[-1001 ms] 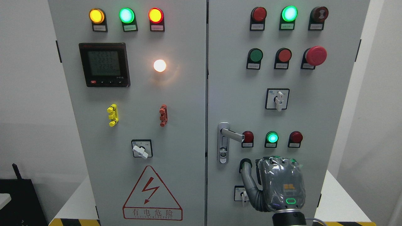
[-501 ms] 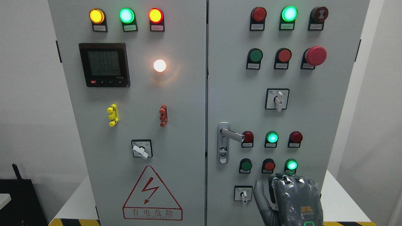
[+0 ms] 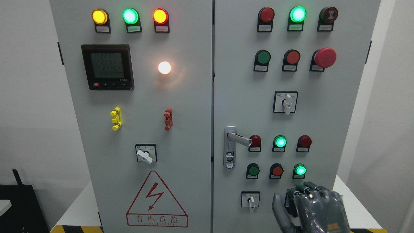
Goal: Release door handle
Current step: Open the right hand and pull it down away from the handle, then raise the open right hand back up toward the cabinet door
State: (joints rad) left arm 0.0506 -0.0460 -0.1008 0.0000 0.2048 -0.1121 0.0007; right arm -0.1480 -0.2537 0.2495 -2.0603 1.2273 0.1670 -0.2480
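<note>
A: Door handle [image 3: 238,139] — silver lever on the right cabinet door [image 3: 339,113], near that door's left edge, lever pointing to about 3 o'clock, its tip just beside the dark red lamp [image 3: 255,141]. Nothing touching it.

B: Hand?

A: Right hand [image 3: 315,207], grey, at roughly 5 o'clock in the head view, arm coming in from the bottom right. Well apart from the handle, down at 4 o'clock from it. Back of the hand faces the camera, fingers [image 3: 304,188] loosely bent at the knuckles, thumb [image 3: 278,207] sticking out toward 10 o'clock. Grasping nothing.

B: Left one?

A: Not showing.

B: What's around the hand?

A: Lit green lamp [image 3: 300,170] just above the fingertips at 12 o'clock. Red button [image 3: 277,171] and dark green button [image 3: 253,170] in the same row to its left. Small rotary switch [image 3: 250,200] at 9 o'clock from the thumb, near but apart.

B: Left door?

A: Meter display [image 3: 107,67] upper left, warm white lamp [image 3: 164,67] at its 3 o'clock, red hazard triangle [image 3: 157,200] at the bottom. Doors look closed, seam [image 3: 213,97] straight down the middle.
</note>
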